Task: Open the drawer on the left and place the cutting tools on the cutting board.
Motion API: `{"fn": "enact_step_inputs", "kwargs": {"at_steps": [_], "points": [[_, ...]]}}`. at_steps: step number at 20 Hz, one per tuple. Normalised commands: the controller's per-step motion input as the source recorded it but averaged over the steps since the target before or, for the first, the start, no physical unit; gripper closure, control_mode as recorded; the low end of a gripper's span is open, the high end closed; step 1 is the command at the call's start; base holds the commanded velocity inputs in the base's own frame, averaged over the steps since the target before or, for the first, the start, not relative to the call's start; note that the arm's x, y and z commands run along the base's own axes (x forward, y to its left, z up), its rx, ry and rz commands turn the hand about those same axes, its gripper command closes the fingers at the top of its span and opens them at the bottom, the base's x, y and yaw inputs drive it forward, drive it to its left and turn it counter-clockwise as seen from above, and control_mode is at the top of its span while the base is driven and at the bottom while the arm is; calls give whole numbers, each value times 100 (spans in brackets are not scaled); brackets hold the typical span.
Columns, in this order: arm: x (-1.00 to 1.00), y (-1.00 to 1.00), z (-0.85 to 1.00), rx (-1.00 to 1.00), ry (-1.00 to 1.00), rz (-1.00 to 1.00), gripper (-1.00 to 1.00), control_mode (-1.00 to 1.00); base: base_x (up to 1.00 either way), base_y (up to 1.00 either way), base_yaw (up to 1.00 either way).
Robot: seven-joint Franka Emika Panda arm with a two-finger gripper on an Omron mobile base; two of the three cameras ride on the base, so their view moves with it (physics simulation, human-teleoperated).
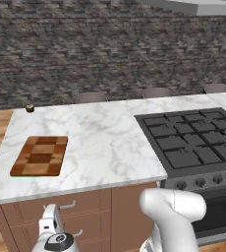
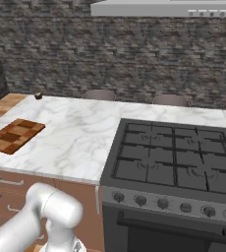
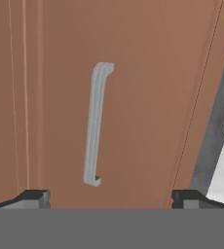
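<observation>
Left base view: cutting board (image 1: 40, 156) flat on marble counter (image 1: 105, 142), left end, nothing on it. Drawer (image 1: 61, 204) shut under counter edge; gripper (image 1: 50, 220) low, just in front of it.

Right base view: board at far left, stove (image 2: 176, 162) to the right.

Hand view: silver bar handle (image 3: 95, 124) centred ahead on the brown drawer front, fingertips (image 3: 33, 197) spread wide, nothing held. Handle looks stiff, thin, likely slick, so grab mid-bar, pinch across it, pull straight out. Tools presumably inside, unseen.
</observation>
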Motion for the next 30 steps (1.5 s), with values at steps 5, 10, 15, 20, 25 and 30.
{"fn": "enact_step_inputs", "kwargs": {"at_steps": [5, 10, 15, 20, 25, 30], "points": [[20, 0, -20, 0, -7, 0, -100, -100, 0, 0, 0], [20, 0, -23, 0, -7, 0, -100, -100, 0, 0, 0], [21, 0, -18, 0, -4, 0, -100, -100, 0, 0, 0], [25, 0, -16, 0, 0, 0, -100, -100, 0, 0, 0], [25, 0, -4, 0, 0, 0, -100, -100, 0, 0, 0], [19, 0, -9, 0, 0, 0, -100, -100, 0, 0, 0]]}}
